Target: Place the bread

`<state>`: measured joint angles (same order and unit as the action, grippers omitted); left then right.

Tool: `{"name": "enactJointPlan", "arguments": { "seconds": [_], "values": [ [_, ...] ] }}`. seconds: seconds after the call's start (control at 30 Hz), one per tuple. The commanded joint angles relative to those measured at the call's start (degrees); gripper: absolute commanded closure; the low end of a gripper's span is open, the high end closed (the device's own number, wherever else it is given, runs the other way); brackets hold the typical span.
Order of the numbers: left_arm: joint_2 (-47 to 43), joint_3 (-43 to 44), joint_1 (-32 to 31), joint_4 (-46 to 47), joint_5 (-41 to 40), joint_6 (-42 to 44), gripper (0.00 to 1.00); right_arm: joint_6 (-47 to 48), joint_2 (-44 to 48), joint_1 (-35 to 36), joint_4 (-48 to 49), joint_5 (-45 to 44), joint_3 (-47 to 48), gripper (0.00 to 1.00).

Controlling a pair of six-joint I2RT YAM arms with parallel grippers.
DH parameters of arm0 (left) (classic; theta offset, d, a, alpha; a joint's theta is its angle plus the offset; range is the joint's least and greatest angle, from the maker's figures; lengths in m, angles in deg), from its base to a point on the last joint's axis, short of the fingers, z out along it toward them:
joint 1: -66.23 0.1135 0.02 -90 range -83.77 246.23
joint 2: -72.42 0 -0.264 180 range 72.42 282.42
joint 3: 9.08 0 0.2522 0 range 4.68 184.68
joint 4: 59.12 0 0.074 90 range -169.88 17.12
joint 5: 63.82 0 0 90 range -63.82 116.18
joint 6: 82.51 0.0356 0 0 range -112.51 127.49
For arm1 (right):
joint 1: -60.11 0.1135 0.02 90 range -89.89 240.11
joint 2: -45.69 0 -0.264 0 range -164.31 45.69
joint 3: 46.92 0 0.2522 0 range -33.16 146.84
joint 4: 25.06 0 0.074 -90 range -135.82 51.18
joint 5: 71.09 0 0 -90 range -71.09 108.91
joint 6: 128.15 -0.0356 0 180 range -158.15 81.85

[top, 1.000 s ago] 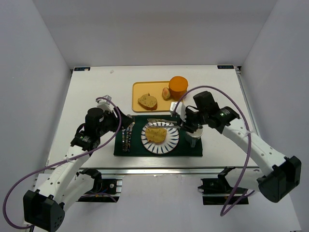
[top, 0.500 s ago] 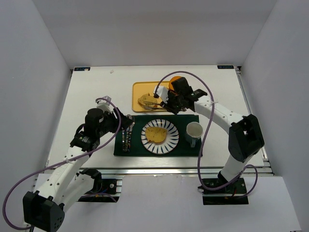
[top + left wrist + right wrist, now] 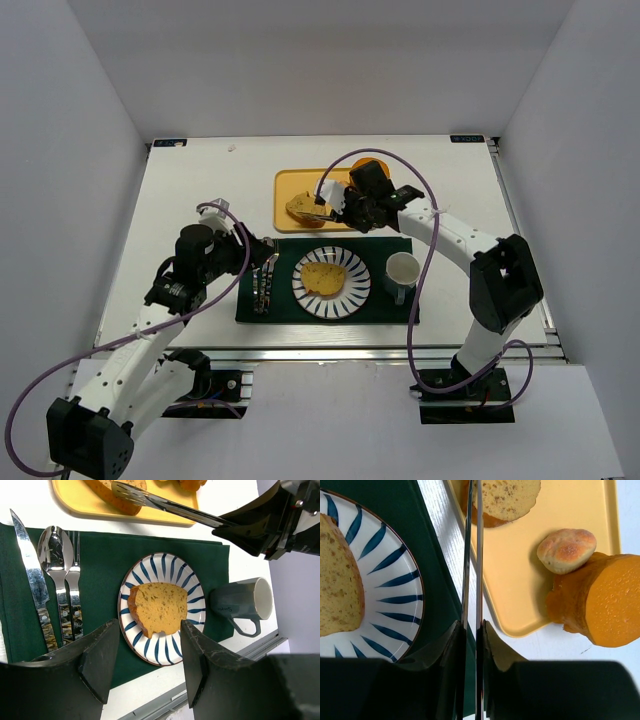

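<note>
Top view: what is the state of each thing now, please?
Tray slice, lying on tray.
Plate slice, lying on plate.
Tongs, nearly closed, tips at tray slice.
Mug, upright.
Left gripper, open, empty.
Right gripper, shut on tongs.

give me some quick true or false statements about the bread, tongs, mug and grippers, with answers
1. One slice lies on the striped plate. True.
2. The other slice lies on that plate too. False: it is on the yellow tray.
3. The right gripper holds tongs. True.
4. The mug is left of the plate. False: it is on the plate's right.
5. The left gripper holds a slice. False: it is open and empty.
</note>
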<state>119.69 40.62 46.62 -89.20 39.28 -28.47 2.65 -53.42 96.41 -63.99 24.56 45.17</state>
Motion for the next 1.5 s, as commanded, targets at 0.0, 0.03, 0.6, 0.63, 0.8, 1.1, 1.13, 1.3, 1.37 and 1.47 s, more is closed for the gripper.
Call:
{"name": "enactJointPlan", "arguments": {
  "seconds": [0.0,0.03,0.6,0.63,0.8,1.1,1.13,1.3,1.37,1.47],
  "values": [
    [-0.2,0.8,0.1,0.2,-0.1,0.7,0.38,-0.1,2.6,0.3,1.3,1.1,0.9,0.86],
    [-0.2,0.7,0.1,0.2,-0.2,0.8,0.38,-0.1,3.4,0.3,1.3,1.6,1.0,0.88],
    [-2.3,1.1,0.1,-1.9,-2.6,1.6,0.38,-0.3,30.3,0.2,-11.3,13.2,-9.7,0.9],
    [-2.3,1.2,0.1,-2.1,-2.6,1.6,0.38,-0.1,32.2,0.2,-12.0,13.8,-11.2,0.9],
    [-1.7,1.5,0.2,-1.8,-2.9,1.8,0.38,3.7,42.6,0.2,-16.2,14.3,-20.5,0.89],
    [0.7,2.3,0.2,-0.2,-1.4,2.0,0.38,5.7,44.4,0.2,-17.8,13.9,-25.9,0.73],
    [0.8,2.5,0.2,-0.5,-1.4,2.1,0.38,6.5,44.2,0.2,-18.3,14.3,-25.8,0.64],
    [-0.6,2.1,0.2,-1.4,-2.1,2.1,0.38,7.1,44.6,0.2,-19.3,16.1,-24.9,0.55],
    [-1.0,1.8,0.2,-1.5,-2.1,2.0,0.38,6.7,45.0,0.3,-19.5,16.7,-24.1,0.55],
    [-1.6,1.3,0.2,-1.5,-2.1,1.6,0.38,5.5,46.1,0.3,-19.1,18.3,-23.1,0.55]
  ]
}}
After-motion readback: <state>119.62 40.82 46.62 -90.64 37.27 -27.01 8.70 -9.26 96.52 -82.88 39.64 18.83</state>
